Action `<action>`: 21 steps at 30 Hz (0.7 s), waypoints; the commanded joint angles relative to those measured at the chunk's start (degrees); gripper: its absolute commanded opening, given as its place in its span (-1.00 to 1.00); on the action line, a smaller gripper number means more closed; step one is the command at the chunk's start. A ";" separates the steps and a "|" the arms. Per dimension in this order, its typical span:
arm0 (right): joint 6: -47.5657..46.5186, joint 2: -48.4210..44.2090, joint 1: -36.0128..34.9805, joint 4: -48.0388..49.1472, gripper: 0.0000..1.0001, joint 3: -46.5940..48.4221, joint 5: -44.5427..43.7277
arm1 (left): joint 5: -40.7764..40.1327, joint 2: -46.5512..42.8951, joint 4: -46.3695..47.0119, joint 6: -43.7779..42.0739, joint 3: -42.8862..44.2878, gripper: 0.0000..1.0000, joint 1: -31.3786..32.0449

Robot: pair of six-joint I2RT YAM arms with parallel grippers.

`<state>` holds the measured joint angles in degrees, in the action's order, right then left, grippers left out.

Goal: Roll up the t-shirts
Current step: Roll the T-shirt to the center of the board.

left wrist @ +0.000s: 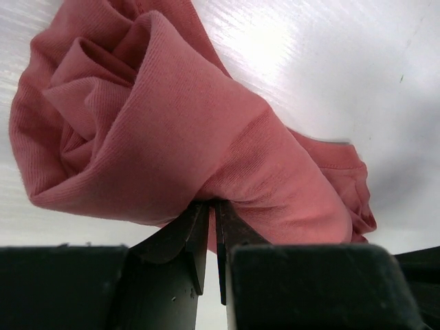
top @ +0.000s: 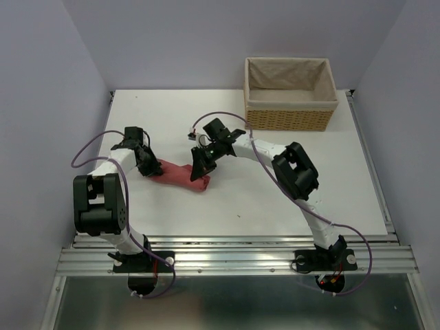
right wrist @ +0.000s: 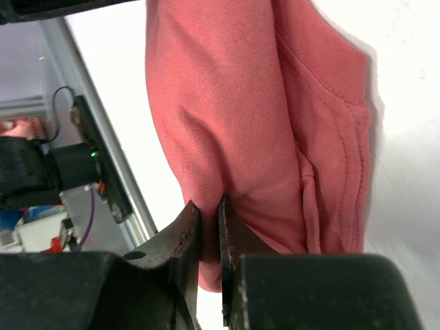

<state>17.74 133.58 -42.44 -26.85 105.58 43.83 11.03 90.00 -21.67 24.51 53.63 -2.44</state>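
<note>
The salmon-red t-shirt (top: 180,174) lies rolled into a short tube on the white table, between my two grippers. My left gripper (top: 150,167) is shut on the roll's left end; in the left wrist view its jaws pinch a fold of the rolled cloth (left wrist: 172,124). My right gripper (top: 199,165) is shut on the roll's right end; in the right wrist view its jaws pinch the cloth (right wrist: 227,117) beside a stitched hem. The roll rests on the table.
A tan cloth-lined wicker basket (top: 290,115) stands at the back right of the white table (top: 302,199). The table's metal front rail (top: 234,260) runs along the near edge by the arm bases.
</note>
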 commanded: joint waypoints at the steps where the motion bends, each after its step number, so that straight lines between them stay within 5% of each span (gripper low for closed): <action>1: -2.70 0.90 1.13 -6.81 -0.54 3.75 -13.32 | -1.89 2.02 1.81 -0.17 0.16 -0.60 -0.20; 2: -2.62 0.37 1.13 -7.16 -0.11 3.58 -16.82 | -1.80 2.29 1.89 -0.17 -0.01 -0.60 -0.29; 6: -1.57 -5.77 1.13 -5.50 0.41 -0.62 -22.03 | -1.54 2.64 2.16 -0.25 -0.28 -0.60 -0.29; 12: 0.45 -17.19 -3.96 -3.13 0.67 -5.46 -32.66 | -0.57 2.90 2.25 -0.61 -0.28 -0.60 -0.20; 16: 3.26 -21.34 -5.38 1.09 0.68 -8.72 -34.86 | -0.65 2.47 2.07 -0.69 -0.28 -0.60 -0.29; 18: 4.23 -21.87 -5.90 3.20 0.49 -9.77 -35.22 | -0.83 2.46 1.90 -0.87 -0.10 -0.60 -0.20; 21: 5.02 -20.29 -5.90 4.79 -0.32 -9.08 -31.46 | -0.83 2.64 1.72 -1.13 0.25 -0.60 -0.29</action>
<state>20.40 112.29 -48.16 -26.87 97.30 12.12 12.80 91.33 -19.00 24.91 53.63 -2.46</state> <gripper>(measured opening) 0.508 0.202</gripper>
